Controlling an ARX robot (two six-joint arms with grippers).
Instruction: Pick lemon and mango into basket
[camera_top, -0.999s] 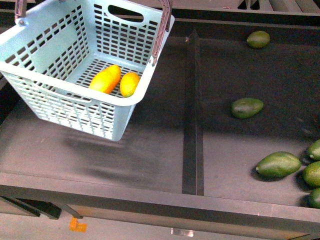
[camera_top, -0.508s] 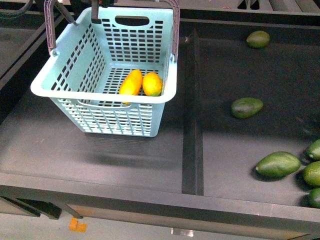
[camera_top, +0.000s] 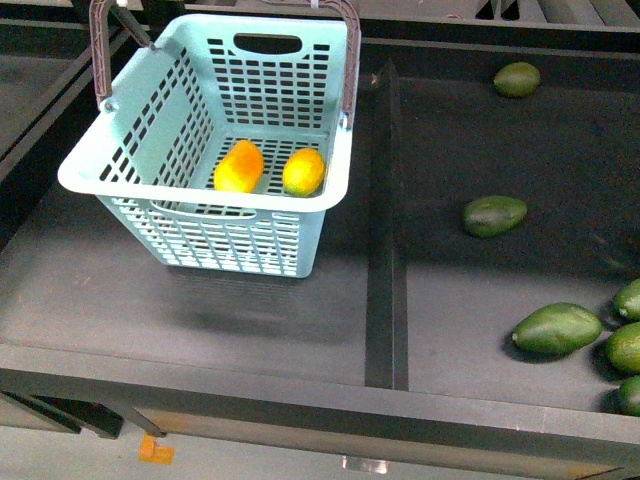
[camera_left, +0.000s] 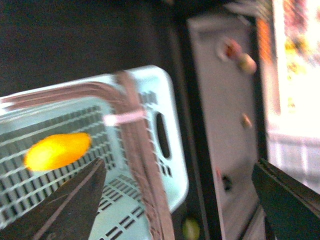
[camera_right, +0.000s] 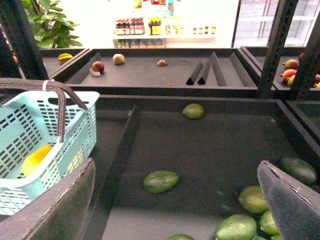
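Note:
The teal basket (camera_top: 88, 177) stands upright at the left of the dark shelf, its brown handles (camera_top: 349, 62) raised. Inside lie the orange mango (camera_top: 240, 166) and, to its right and apart from it, the yellow lemon (camera_top: 304, 171). In the blurred left wrist view my left gripper (camera_left: 175, 200) is open above the basket (camera_left: 170, 115). The brown handles (camera_left: 137, 150) run between its jaws and the mango (camera_left: 57, 150) shows below. My right gripper (camera_right: 175, 200) is open and empty over the right bay, with the basket (camera_right: 75, 125) off to one side. Neither gripper shows in the front view.
A raised dark divider (camera_top: 385, 200) splits the shelf beside the basket. Dark green oval fruits lie in the right bay (camera_top: 493, 215), (camera_top: 516, 78), with a cluster at the right edge (camera_top: 556, 328). A front lip (camera_top: 300, 395) borders the shelf.
The basket has swung from a tilted pose at the far left to a level, upright one further right. The mango has rolled away from the lemon.

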